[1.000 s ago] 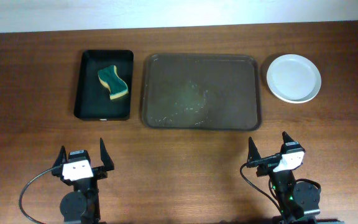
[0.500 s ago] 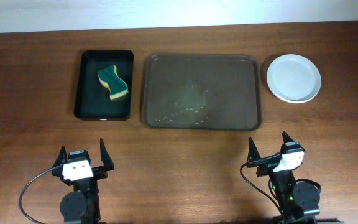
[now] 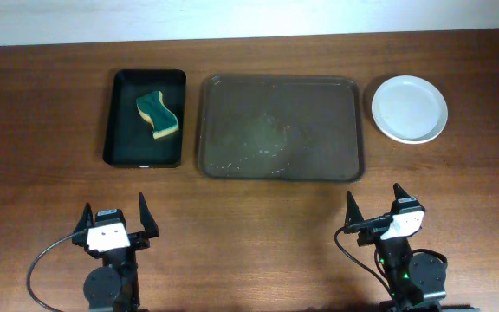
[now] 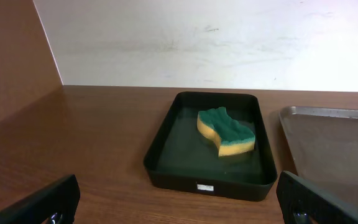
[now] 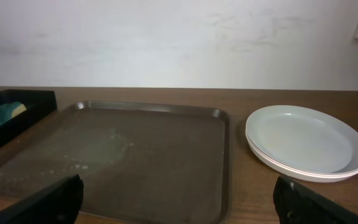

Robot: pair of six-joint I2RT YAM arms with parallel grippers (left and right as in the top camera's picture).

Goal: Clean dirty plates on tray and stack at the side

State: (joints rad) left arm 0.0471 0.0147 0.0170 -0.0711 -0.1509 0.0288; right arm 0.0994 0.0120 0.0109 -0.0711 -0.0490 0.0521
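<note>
The white plates [image 3: 409, 108] sit in one stack on the table, right of the tray; they also show in the right wrist view [image 5: 306, 142]. The dark brown-grey tray [image 3: 279, 127] lies at the middle with no plates on it, only faint pale smears; it also shows in the right wrist view [image 5: 123, 158] and its corner in the left wrist view [image 4: 334, 143]. My left gripper [image 3: 114, 223] is open and empty near the front edge, at the left. My right gripper [image 3: 375, 210] is open and empty near the front edge, below the tray's right corner.
A smaller black tray [image 3: 145, 118] stands left of the big tray and holds a green and yellow sponge [image 3: 158, 114]; both show in the left wrist view, the tray [image 4: 166, 152] and the sponge [image 4: 225, 131]. A white wall runs behind the table.
</note>
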